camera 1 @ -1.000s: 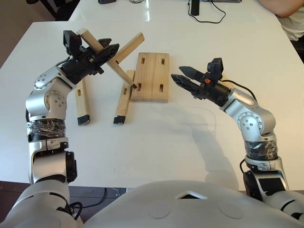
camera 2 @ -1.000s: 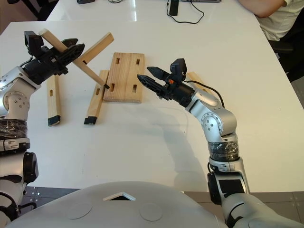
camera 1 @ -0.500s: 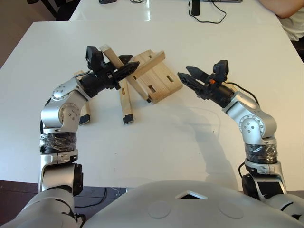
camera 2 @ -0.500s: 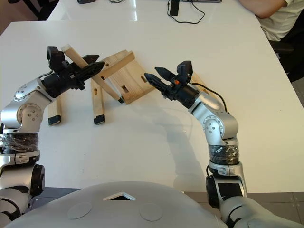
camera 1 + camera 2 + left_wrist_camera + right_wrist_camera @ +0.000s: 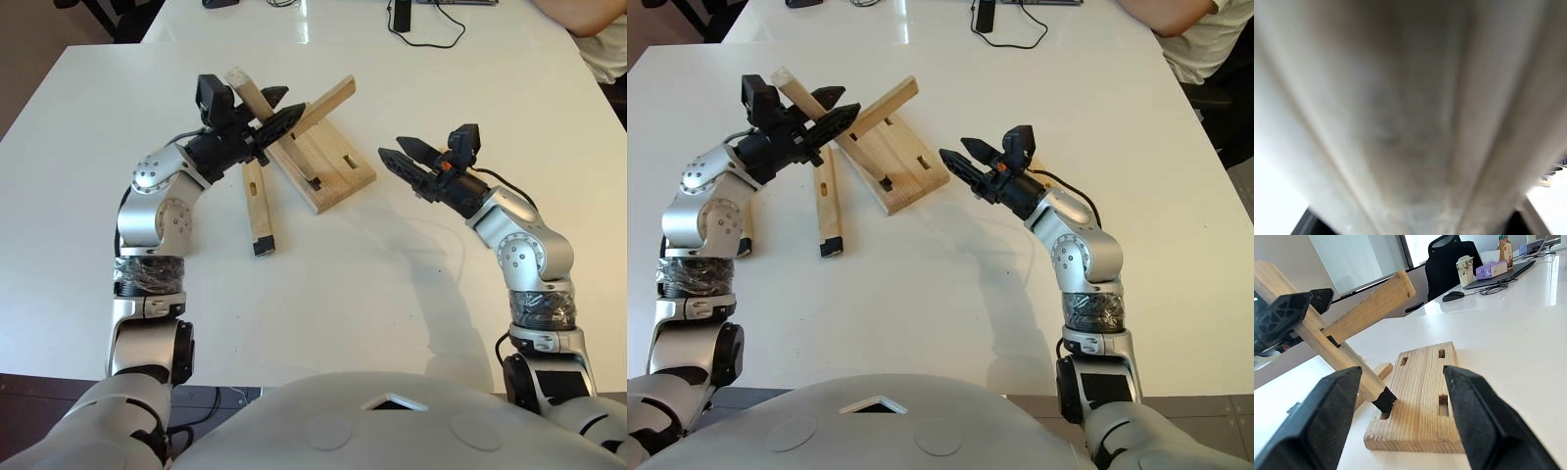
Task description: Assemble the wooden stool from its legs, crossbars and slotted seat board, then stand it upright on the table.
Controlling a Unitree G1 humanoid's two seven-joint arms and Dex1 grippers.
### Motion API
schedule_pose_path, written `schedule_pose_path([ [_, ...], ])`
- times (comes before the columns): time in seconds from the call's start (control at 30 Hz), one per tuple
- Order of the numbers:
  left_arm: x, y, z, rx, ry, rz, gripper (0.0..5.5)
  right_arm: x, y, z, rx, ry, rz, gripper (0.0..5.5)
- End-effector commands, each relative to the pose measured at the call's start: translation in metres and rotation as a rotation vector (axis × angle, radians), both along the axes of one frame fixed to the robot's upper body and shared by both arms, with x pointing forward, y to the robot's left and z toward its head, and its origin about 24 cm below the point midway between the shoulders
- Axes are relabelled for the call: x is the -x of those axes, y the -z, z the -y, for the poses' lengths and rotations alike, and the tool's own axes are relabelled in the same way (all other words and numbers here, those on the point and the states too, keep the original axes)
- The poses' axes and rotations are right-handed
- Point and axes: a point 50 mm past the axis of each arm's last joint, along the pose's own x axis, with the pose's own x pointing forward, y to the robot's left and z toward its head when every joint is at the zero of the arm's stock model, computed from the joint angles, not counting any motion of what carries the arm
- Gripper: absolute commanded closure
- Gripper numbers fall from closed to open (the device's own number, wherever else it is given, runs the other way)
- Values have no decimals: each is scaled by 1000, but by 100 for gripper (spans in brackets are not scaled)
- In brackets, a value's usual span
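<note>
- Right wrist view gives the clearest reason for the hold: the left pincer point(image 5: 286, 103) is pinching a leg point(image 5: 1347, 364) that already carries a crossbar point(image 5: 1371, 303). The leg is tilted so that its black-capped end point(image 5: 1385, 403) meets a slot near one corner of the seat board point(image 5: 1420, 401).
- Whether that end is seated in the slot or only resting at its mouth, I cannot tell.
- The grip sits high on the leg, near the crossbar joint. I judge this keeps the lower end free to be steered into the slot.
- The seat board lies flat on the desk point(image 5: 343, 284) with its slots facing up and one corner turned toward the robot. It looks to be serving as the base that the parts are plugged into.
- The right pincer point(image 5: 392, 149) hovers just beside the board's right edge without touching it. Its fingers point(image 5: 1327, 421) are spread and point at the board, and it holds nothing. It seems posted there to steady the board or take the leg, though that is only my reading.
- A second leg point(image 5: 257, 201) lies flat on the desk just left of the board, its black cap toward the robot, presumably waiting its turn.
- The stool is far from done, with no leg standing on its own.
- No writing or marks are visible on the wooden parts. The bottle and box far behind carry labels too small to read.
</note>
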Motion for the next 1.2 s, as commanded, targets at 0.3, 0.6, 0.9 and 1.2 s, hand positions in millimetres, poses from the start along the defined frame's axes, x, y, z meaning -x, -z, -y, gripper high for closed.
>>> schedule_pose_path([
  [0.3, 12, 15, -9, -124, 24, -29, 348, -4, 0, -2, 8, 1, 16, 242],
  [0.6, 6, 34, -7, -270, -5, -125, 348, -6, 4, -9, 1, 36, 31, 242],
  [0.9, -4, 78, -5, -393, 98, -321, 348, 0, 16, -26, -23, 58, 24, 242],
  [1.2, 21, 52, -7, -296, 248, -157, 348, 5, 22, -10, -11, 125, 12, 242],
])
